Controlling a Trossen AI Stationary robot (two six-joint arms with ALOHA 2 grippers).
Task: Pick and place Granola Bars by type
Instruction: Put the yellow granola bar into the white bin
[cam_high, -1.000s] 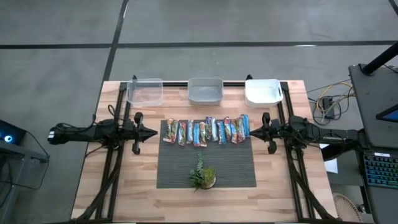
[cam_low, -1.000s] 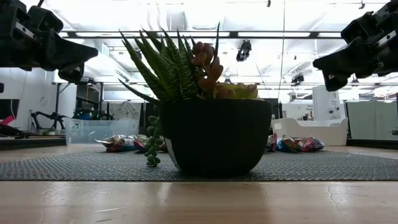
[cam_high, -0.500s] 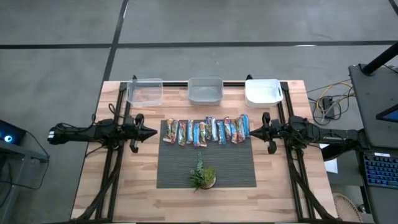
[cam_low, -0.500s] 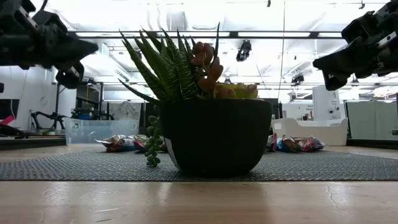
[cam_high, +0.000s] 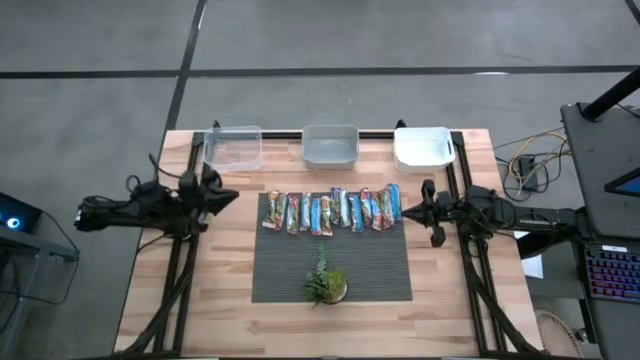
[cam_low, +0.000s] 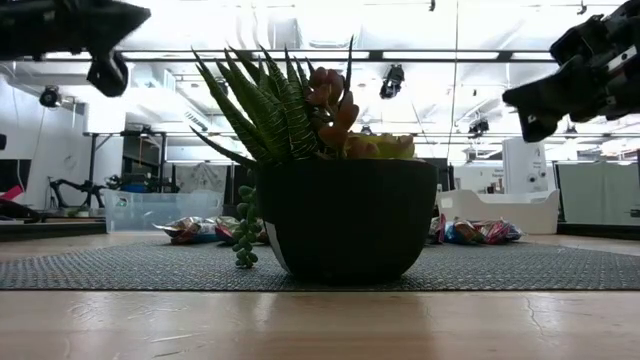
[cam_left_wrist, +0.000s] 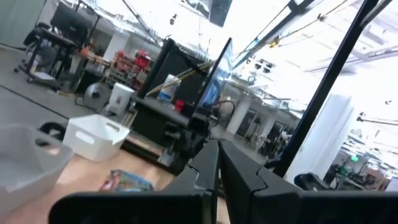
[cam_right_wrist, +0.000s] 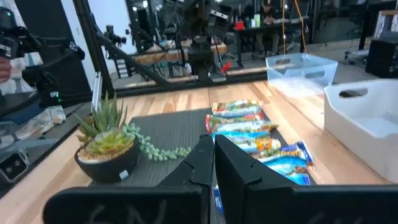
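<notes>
2 grippers: left gripper (cam_high: 232, 196) and right gripper (cam_high: 405, 213), fingers pressed together, nothing held
Granola Bars (cam_high: 332, 210): shiny multicoloured wrappers, in a row on the dark ribbed mat's (cam_high: 290, 270) far edge, between the grippers

Count, high view: about thirteen granola bars (cam_high: 333, 210) in one row on one dark mat (cam_high: 370, 270). Three bins: two clear (cam_high: 234, 147) (cam_high: 330, 145), one white (cam_high: 422, 148). One potted plant (cam_high: 324, 282). Two arms over the surface (cam_high: 440, 310).
</notes>
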